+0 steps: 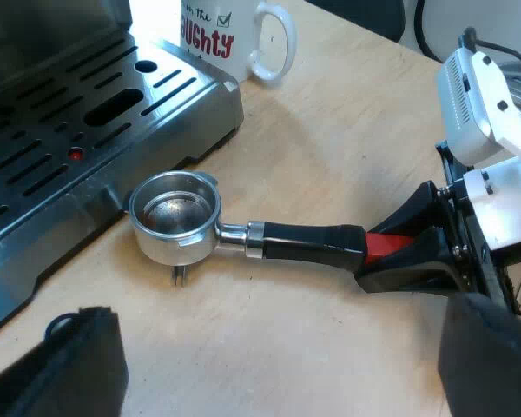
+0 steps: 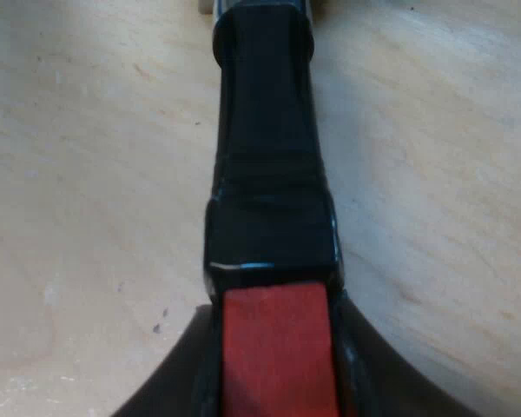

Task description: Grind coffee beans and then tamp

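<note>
Right gripper (image 2: 276, 313): clenched on the red end (image 2: 276, 369) of the holder (image 1: 234, 234), with one black finger (image 2: 169, 387) pressed against each flank of it.
Handle (image 2: 265, 130): dark and glossy, running from the red end to a metal collar at its far tip; it lies low over the table (image 2: 87, 174).
Left gripper (image 1: 286, 317): released, its two fingers (image 1: 78, 369) spread wide with nothing between them; it hangs above the table on the near side of the holder.
Holder: gripped at its red end, its basket raised on the spout just beside the machine (image 1: 43, 221), its handle stretched away from the machine towards the clenched fingers.
Basket (image 1: 174, 213): round steel, mouth up; its floor shows as dull metal, and I cannot tell whether any grounds lie in it.
Spout (image 1: 181, 274): small, under the basket, touching the table.
Tray (image 1: 204, 82): slotted steel at the machine's base, with a small red dot (image 1: 75, 154) among the slots; its edge is just beside the basket, and I cannot tell whether they touch.
Mug (image 1: 230, 43): white with red lettering, upright on the table at the tray's far corner, its loop turned away from the machine.
Table: pale wood with faint grain, matt, with a few dark specks near the handle and a soft shadow under the holder.
Room: past the table's far edge there are dark shapes and a pale patch; too little shows to tell what they are.
</note>
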Controlling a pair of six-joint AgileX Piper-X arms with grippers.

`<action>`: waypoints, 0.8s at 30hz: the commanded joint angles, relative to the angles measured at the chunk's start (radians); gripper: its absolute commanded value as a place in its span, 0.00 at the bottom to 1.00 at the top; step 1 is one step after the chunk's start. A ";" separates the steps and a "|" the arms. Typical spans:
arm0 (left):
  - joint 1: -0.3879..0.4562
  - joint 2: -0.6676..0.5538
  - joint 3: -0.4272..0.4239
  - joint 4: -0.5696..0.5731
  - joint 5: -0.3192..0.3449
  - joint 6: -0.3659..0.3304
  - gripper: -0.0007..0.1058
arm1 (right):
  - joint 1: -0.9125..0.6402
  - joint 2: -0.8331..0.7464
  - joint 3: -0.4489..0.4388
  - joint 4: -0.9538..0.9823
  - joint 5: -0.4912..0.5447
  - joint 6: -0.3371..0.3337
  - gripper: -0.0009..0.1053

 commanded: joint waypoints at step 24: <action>-0.005 -0.005 0.000 -0.004 0.010 -0.001 0.72 | -0.003 0.001 -0.161 0.393 -0.136 0.000 0.53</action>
